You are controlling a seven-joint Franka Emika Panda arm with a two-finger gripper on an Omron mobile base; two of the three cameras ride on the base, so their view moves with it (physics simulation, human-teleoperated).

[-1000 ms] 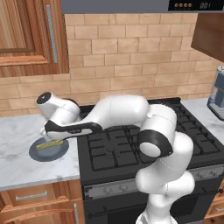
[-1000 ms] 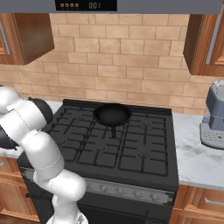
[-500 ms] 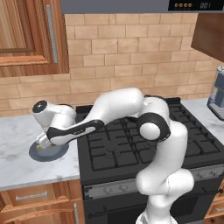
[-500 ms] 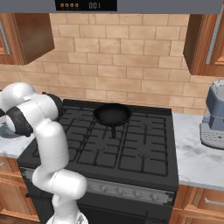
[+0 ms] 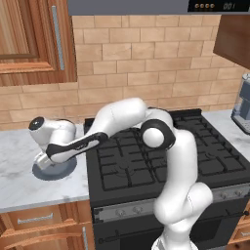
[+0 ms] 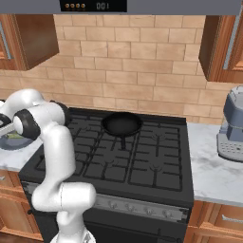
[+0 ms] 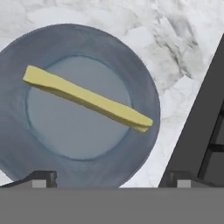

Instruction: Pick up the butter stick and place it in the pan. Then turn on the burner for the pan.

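Butter (image 7: pixel 86 99) lies flat across the middle of a grey-blue plate (image 7: pixel 144 87), running diagonally in the hand view, both ends inside the plate's rim. Plate sits on the marble counter (image 7: pixel 175 65), just beside the stove's (image 7: pixel 205 131) left edge.

Gripper (image 7: pixel 111 177) hangs above the plate, apart from the butter. Its two fingertips (image 7: pixel 41 177) show spread wide at the bottom of the hand view, released, nothing between them.

In the left base view the arm reaches left off the stove (image 5: pixel 161 156), hand over the plate (image 5: pixel 44 172) on the counter (image 5: pixel 24 180); the hand hides the butter there. In the right base view the plate (image 6: pixel 12 142) peeks out at the left edge behind the arm.

Pan (image 6: pixel 122 124) stands on a rear burner, handle pointing toward the front, well apart from the plate. A grey appliance (image 6: pixel 232 126) stands on the counter right of the stove.
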